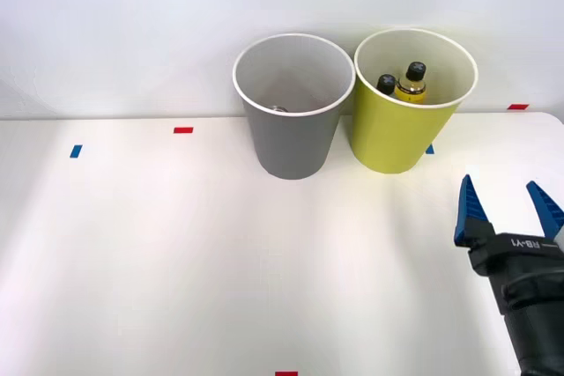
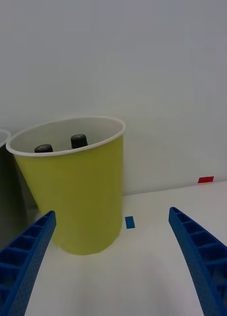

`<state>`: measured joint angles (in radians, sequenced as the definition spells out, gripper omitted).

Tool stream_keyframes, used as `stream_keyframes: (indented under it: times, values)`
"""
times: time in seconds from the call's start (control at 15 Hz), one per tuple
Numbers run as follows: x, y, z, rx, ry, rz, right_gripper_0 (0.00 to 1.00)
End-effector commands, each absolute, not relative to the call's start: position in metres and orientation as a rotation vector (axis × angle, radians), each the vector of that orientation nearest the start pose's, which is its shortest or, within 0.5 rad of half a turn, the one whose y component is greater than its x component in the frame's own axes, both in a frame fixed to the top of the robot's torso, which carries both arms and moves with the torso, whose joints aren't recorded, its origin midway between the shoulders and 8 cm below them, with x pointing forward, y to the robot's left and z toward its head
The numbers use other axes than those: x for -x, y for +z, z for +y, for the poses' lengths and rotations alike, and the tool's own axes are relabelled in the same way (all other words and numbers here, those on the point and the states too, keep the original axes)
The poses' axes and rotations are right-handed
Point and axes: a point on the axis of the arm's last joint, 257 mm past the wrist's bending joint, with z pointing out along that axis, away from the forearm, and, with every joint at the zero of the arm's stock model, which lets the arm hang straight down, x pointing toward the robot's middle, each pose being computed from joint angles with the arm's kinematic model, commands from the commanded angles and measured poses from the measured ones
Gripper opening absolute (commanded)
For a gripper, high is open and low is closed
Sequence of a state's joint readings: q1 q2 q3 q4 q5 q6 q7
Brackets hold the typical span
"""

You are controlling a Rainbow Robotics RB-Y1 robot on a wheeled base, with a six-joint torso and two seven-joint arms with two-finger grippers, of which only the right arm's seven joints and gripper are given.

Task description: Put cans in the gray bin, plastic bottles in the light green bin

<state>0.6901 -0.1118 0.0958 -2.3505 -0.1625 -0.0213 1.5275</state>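
Observation:
The gray bin (image 1: 293, 107) stands at the back of the white table, with something small and metallic just visible deep inside it. Right beside it is the light green bin (image 1: 407, 107) (image 2: 76, 192), holding two plastic bottles: a yellow one with a black cap (image 1: 412, 82) and another showing just its black cap (image 1: 386, 84). Both caps (image 2: 79, 140) peek above the rim in the wrist view. My right gripper (image 1: 507, 204) (image 2: 111, 261) hovers open and empty over the table, in front of and to the right of the green bin.
Small tape marks lie on the table: blue (image 1: 76, 151) and red (image 1: 182, 130) at the left, red (image 1: 517, 106) at the far right, red (image 1: 285, 373) at the front edge, blue (image 2: 129, 222) by the green bin. A white wall stands behind the bins.

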Motion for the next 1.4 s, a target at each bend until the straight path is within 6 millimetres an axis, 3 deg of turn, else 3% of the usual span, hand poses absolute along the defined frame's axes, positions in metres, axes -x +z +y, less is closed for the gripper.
stream_keyframes:
  times: [0.07, 0.4, 0.53, 0.87, 1.07, 1.4]
  values:
    - [-0.337, -0.152, -0.259, -0.089, 0.068, 1.422, 0.78]
    - [-0.302, -0.211, -0.245, -0.14, 0.127, 1.419, 0.78]
    - [-0.292, -0.224, -0.238, -0.108, 0.114, 1.416, 0.79]
    - [-0.269, -0.239, -0.231, 0.024, -0.035, 1.469, 0.81]
    - [-0.25, -0.249, -0.226, 0.003, -0.032, 1.506, 0.81]
    - [-0.239, -0.262, -0.217, -0.014, -0.021, 1.545, 0.81]
